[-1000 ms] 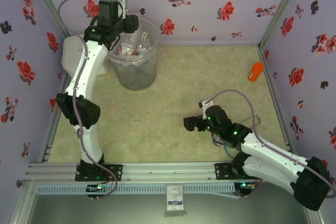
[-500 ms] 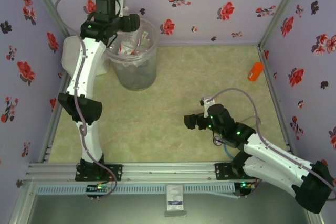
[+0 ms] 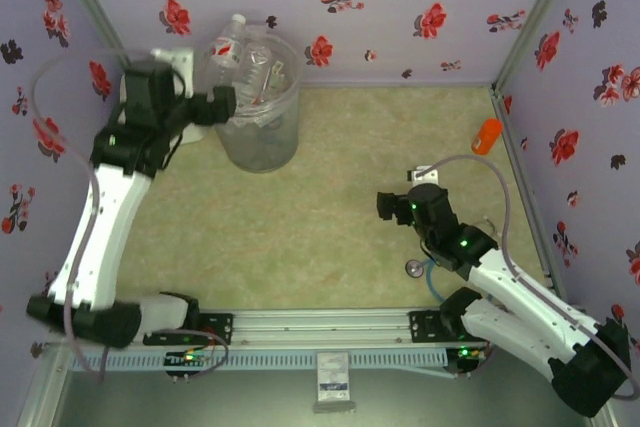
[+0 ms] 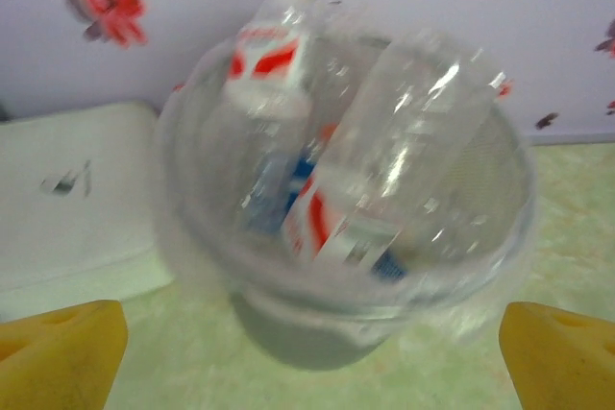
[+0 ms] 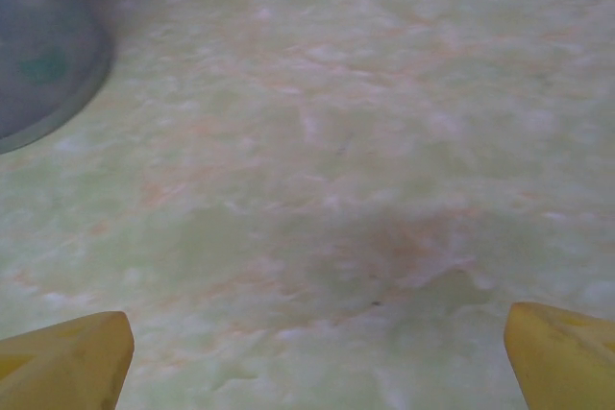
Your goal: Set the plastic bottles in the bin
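Note:
The bin stands at the back left, a tall translucent grey bucket. Several plastic bottles are piled inside it, and one with a red-white label sticks up above the rim. My left gripper sits just left of the bin wall, open and empty. In the left wrist view the bin is straight ahead, a white-capped bottle and a clear one leaning in it, my left gripper wide apart. My right gripper hovers open over bare table; its wrist view shows the right gripper empty.
A white lidded box sits left of the bin, against the wall. A solid orange bottle-shaped object lies at the far right edge. The bin's base shows at the top left of the right wrist view. Flowered walls enclose the table.
My left gripper opened and pulled back from above the bin down to its left side; the bottle it carried now rests in the bin. My right gripper shifted slightly right.

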Robot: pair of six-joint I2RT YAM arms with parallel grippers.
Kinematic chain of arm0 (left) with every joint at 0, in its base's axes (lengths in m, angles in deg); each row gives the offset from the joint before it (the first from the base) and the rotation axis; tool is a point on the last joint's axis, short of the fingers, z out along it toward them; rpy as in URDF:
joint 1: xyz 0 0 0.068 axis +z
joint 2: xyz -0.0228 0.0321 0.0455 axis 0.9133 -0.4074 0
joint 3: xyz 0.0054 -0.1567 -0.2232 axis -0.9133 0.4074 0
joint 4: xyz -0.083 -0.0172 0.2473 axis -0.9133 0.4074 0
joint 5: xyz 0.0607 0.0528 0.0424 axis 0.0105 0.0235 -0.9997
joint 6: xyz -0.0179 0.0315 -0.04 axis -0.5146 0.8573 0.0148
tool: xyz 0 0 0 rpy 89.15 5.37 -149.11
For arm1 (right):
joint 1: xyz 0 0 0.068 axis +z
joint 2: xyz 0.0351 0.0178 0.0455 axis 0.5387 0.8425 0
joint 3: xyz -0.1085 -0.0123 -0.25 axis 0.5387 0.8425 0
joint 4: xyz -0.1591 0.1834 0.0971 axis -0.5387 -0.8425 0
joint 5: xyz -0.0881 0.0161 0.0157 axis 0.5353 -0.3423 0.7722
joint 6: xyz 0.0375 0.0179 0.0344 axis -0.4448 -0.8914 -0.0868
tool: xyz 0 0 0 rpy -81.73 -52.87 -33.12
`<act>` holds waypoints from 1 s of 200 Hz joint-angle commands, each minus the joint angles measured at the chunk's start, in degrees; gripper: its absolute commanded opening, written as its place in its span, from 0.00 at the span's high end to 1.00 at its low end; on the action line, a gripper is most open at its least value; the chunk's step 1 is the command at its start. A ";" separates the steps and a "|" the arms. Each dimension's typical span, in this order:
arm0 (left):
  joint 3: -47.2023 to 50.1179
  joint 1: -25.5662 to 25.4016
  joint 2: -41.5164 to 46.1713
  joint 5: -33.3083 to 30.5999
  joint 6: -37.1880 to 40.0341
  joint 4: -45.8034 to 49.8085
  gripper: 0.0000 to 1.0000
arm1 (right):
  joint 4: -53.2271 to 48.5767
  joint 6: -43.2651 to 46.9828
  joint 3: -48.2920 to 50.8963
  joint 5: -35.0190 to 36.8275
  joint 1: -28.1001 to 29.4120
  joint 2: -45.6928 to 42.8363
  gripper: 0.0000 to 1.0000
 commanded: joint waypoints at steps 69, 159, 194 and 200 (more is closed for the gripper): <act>49.00 2.71 27.48 -21.68 -5.81 -20.51 0.00 | 17.73 7.93 12.46 17.22 -9.86 -4.23 0.00; 63.93 5.40 11.50 -20.00 3.01 -58.06 0.00 | 40.18 10.26 15.23 8.06 -24.52 12.54 0.00; 64.46 8.93 -2.18 -13.91 5.75 -72.60 0.00 | 51.93 9.82 15.14 5.68 -28.60 24.19 0.00; 64.65 9.48 -4.77 -13.63 5.48 -74.94 0.00 | 50.76 9.80 13.90 4.73 -28.80 25.14 0.00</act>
